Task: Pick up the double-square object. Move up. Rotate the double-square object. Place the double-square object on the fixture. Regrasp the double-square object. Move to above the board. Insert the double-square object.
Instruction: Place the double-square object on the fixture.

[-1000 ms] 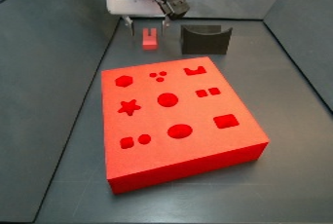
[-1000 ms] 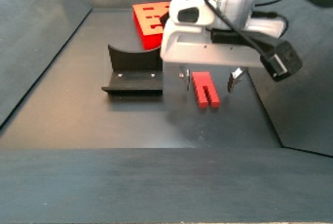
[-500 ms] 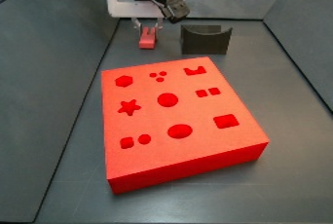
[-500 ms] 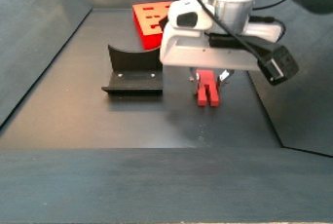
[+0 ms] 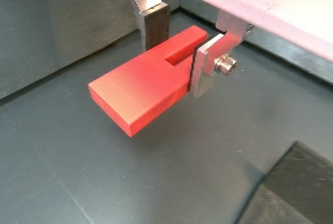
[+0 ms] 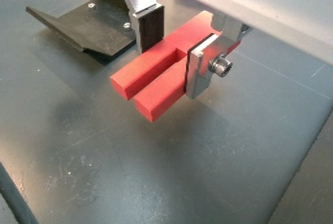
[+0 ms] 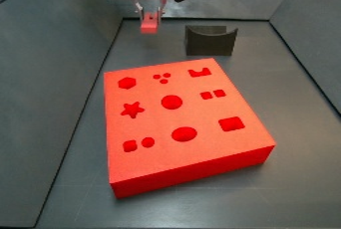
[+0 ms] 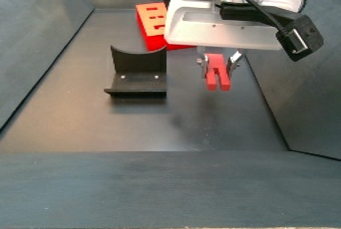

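The double-square object (image 7: 151,22) is a small red-pink block hanging clear of the dark floor, held by my gripper (image 7: 151,15), which is shut on it. In both wrist views the silver fingers (image 5: 205,64) clamp its middle, and the block (image 5: 140,90) sticks out past them. It hangs level (image 8: 214,73) under the gripper (image 8: 217,62) in a side view. The fixture (image 7: 209,40), a dark notched block, stands beside it (image 8: 134,74) and shows in a wrist view (image 6: 89,28). The board (image 7: 180,123) is a thick red slab with shape holes.
Grey walls close in the floor on all sides (image 8: 54,44). The board (image 8: 152,21) lies beyond the fixture in a side view. Bare dark floor (image 8: 147,173) stretches toward the near side there.
The gripper came down over the block on the floor, shut on it, and has risen with it. The block now hangs above the floor. Board and fixture have not moved.
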Available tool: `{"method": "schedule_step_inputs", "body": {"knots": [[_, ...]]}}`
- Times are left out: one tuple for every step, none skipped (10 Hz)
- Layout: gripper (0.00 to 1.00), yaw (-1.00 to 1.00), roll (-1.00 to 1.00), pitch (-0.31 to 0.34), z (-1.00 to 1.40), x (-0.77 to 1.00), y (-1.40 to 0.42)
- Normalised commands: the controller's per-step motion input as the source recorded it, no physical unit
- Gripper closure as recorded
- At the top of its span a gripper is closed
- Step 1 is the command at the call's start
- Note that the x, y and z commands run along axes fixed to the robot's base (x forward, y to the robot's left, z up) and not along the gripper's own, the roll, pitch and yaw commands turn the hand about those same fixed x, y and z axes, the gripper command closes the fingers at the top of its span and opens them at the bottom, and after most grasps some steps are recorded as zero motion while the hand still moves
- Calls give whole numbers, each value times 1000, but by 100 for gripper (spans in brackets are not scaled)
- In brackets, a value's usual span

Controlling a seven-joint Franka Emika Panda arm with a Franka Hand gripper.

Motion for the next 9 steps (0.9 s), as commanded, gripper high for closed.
{"method": "schedule_step_inputs", "body": {"knots": [[100,-1,9,-22,1000,11,2],[100,-5,10,9,1000,-5,2],[100,-12,19,25,1000,-8,5],[100,-19,26,37,1000,-12,7],[100,-22,35,40,1000,-16,10],[100,-23,43,44,1000,-23,13],[100,-23,48,44,1000,-24,15],[100,-22,57,51,898,-25,18],[100,-19,59,56,790,-23,18]]}}
